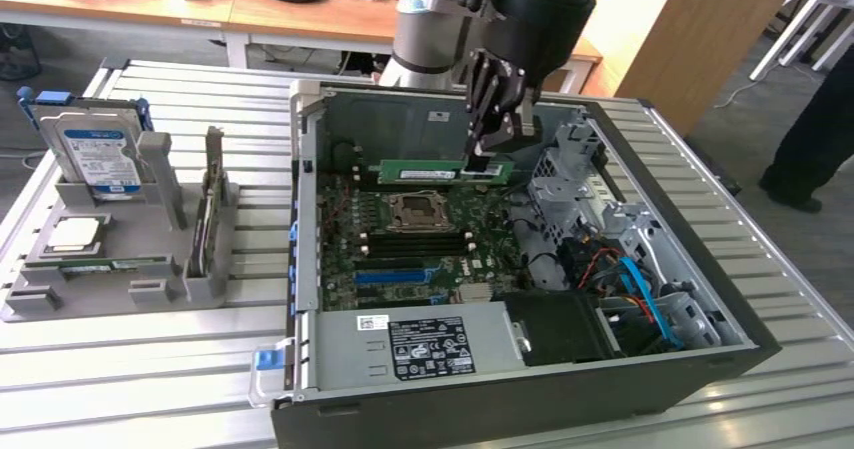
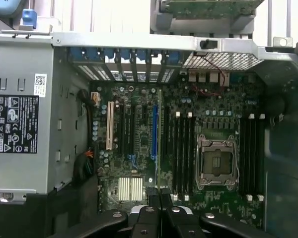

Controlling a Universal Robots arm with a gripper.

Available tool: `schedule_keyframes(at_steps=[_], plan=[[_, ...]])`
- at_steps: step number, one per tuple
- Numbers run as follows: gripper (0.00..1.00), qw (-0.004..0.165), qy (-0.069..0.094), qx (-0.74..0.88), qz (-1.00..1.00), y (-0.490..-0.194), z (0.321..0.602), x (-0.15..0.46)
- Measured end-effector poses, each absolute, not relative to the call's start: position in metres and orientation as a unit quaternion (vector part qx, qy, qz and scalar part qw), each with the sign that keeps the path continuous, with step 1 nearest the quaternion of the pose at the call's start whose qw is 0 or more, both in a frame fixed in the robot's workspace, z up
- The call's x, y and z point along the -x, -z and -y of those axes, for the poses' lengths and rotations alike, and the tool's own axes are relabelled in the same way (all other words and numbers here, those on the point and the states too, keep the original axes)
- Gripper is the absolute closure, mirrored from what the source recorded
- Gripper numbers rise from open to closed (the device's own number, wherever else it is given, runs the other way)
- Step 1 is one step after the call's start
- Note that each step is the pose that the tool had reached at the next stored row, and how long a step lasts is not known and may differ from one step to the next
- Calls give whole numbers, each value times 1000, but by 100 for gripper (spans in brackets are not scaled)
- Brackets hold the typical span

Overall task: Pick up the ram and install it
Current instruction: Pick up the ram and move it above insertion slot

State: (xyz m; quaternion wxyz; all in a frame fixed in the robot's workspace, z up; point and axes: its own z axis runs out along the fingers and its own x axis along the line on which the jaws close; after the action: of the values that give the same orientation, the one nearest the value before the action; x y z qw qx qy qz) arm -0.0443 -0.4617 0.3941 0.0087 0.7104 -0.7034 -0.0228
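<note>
Your hand [image 1: 489, 159] is clamping the ram [image 1: 441, 172] by one end. The fingers [image 2: 148, 218] are pinching its flat faces, so the stick is reaching toward nine o'clock from the grip in the exterior view. It is hanging level and on edge inside the case [image 1: 307, 219], over the board [image 1: 344, 231], just at twelve o'clock of the socket [image 1: 415, 210]. Whether its lower edge is touching a slot is not showing.

You are gripping off-centre, and that is where I am judging the trouble to lie. A push down is likely to be tipping the free end, so the stick may be going in skewed or swivelling between the fingers. A skewed edge could be scraping its contacts or missing the slots [image 2: 184, 148], which are narrow, dark and closely spaced. The white latches [image 2: 178, 115] are looking small, and if one is sitting closed it would be blocking the seat. At three o'clock of the hand the drive cage [image 1: 574, 164] is standing close, and the hand could be catching on it.

The ram is showing as a thin, rigid green strip. The board is looking dense and bumpy, the case is bare grey sheet metal, and the surface [image 1: 147, 389] is shining in ribbed metal slats.
</note>
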Motion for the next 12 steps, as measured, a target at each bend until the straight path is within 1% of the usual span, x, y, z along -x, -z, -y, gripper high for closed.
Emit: schedule_keyframes(at_steps=[12], plan=[[88,9,23,-710,703,-394,462,23]])
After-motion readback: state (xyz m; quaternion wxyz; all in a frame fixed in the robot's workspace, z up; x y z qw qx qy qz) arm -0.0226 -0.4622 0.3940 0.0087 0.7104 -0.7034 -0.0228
